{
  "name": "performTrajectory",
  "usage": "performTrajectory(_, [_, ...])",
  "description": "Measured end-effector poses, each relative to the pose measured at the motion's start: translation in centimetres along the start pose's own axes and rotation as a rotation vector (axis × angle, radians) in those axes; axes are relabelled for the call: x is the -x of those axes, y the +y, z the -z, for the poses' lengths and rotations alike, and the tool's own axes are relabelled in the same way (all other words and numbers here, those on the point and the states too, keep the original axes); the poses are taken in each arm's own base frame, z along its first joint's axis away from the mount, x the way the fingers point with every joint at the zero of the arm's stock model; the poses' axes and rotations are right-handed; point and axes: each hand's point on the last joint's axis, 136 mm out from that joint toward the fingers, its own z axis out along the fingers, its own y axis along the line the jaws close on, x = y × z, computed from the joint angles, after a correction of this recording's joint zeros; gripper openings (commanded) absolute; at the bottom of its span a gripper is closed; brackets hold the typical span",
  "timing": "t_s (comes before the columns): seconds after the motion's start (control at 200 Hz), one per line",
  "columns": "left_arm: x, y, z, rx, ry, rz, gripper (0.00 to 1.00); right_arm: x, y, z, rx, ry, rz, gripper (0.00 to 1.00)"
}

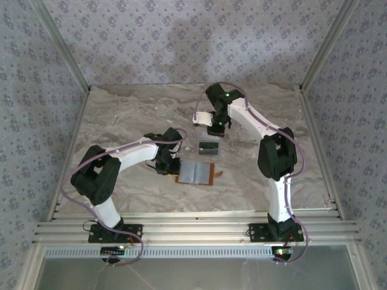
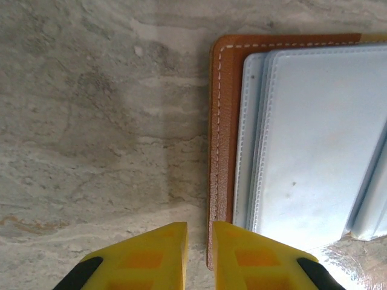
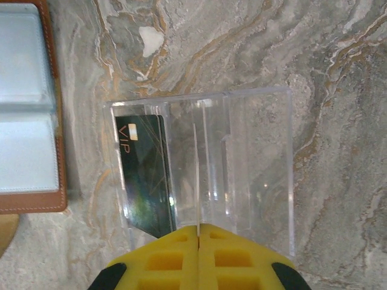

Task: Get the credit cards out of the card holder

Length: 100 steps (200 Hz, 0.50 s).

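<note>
card holder (image 2: pixel 221 151) runs off the right edge, and the dark card's (image 3: pixel 145 175) bottom corner is tucked behind the yellow jaws

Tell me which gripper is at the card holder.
The left gripper, right at the orange-brown card holder's stitched edge; the right gripper is at the clear tray instead.

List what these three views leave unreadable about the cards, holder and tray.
- Right wrist: the VIP card has its near corner hidden behind the right tool; the thin line above may be a held card or a divider of the clear tray.
- Left wrist: the card holder is cut by the frame's right edge.
- Top view: tray contents, too small.
</note>
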Motion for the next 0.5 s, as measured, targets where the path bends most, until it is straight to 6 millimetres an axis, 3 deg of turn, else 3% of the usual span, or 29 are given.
performTrajectory(0.5, [-0.5,-1.2,-0.2,-0.044,0.018,-0.006,0.19,0.1,1.4,-3.7,0.098,0.031,0.044,0.01])
